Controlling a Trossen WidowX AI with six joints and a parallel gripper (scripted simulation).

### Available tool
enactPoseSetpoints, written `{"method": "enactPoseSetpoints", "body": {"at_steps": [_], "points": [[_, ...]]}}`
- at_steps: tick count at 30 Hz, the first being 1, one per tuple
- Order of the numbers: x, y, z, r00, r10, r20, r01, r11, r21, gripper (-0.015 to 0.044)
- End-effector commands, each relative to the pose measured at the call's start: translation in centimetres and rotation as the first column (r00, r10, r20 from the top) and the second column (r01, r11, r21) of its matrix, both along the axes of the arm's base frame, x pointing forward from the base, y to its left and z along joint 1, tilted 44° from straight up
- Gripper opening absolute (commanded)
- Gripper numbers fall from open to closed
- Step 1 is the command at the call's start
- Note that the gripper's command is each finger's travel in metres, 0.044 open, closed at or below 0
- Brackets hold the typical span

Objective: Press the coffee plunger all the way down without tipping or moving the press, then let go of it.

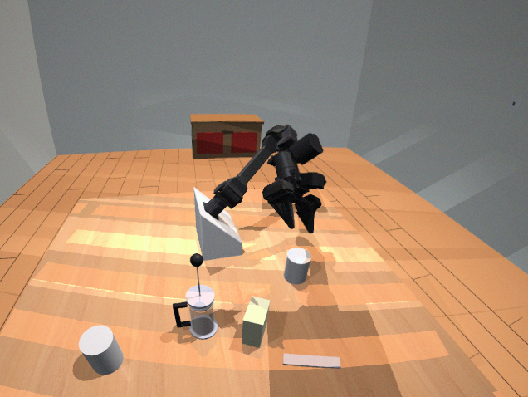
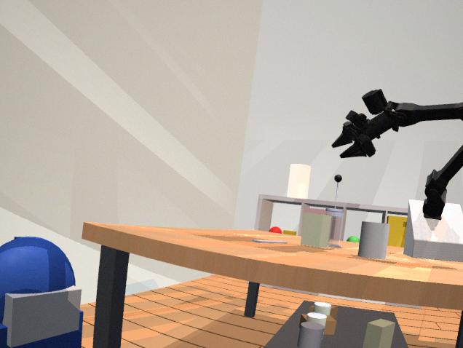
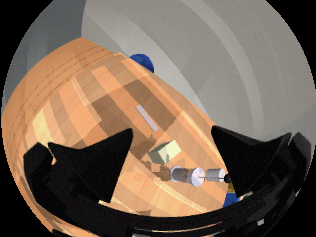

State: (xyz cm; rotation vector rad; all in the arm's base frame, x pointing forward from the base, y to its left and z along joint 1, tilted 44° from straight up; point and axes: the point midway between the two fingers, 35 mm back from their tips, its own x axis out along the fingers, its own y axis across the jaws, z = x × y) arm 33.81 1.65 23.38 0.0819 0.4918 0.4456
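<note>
The coffee press point(image 1: 202, 321) point(image 2: 336, 230) point(image 3: 181, 174) stands upright on the table, a clear glass with a pale lid and a black handle point(image 1: 177, 316) on its left in the top view. Its plunger is up: a thin rod rises high above the lid to a black knob point(image 1: 196, 260) point(image 2: 338, 178) point(image 3: 228, 178). My gripper point(image 1: 302, 229) point(image 2: 336, 151) point(image 3: 172, 131) is open and empty. It hangs above the table, higher than the knob and to its right in the top view, tilted downward and touching nothing. In the wrist view the knob overlaps the right finger's edge.
A pale green block point(image 1: 255, 322) point(image 2: 314, 230) point(image 3: 167, 152) stands close beside the press. One grey cylinder point(image 1: 296, 268) point(image 2: 373, 239) stands nearer the arm's wedge base point(image 1: 218, 241) point(image 2: 434, 250), another point(image 1: 104, 352) point(image 3: 215, 174) beyond the handle side. A flat strip point(image 1: 311, 360) point(image 2: 269, 242) point(image 3: 147, 118) lies past the block.
</note>
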Motion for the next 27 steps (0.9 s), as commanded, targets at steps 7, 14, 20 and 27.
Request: {"method": "enactPoseSetpoints", "body": {"at_steps": [7,14,20,27], "points": [[-0.1,-14.0,-10.1,0.902,-0.316,-0.294,0.397,0.876,0.276,0.044],[-2.6,-19.0,-13.7,0.823,-0.4,-0.403,0.551,0.734,0.397,0.044],[-2.5,-17.8,-15.0,0.83,-0.392,-0.397,0.541,0.739,0.402,0.044],[-2.8,-14.8,-18.2,0.829,-0.393,-0.397,0.542,0.737,0.404,0.044]]}}
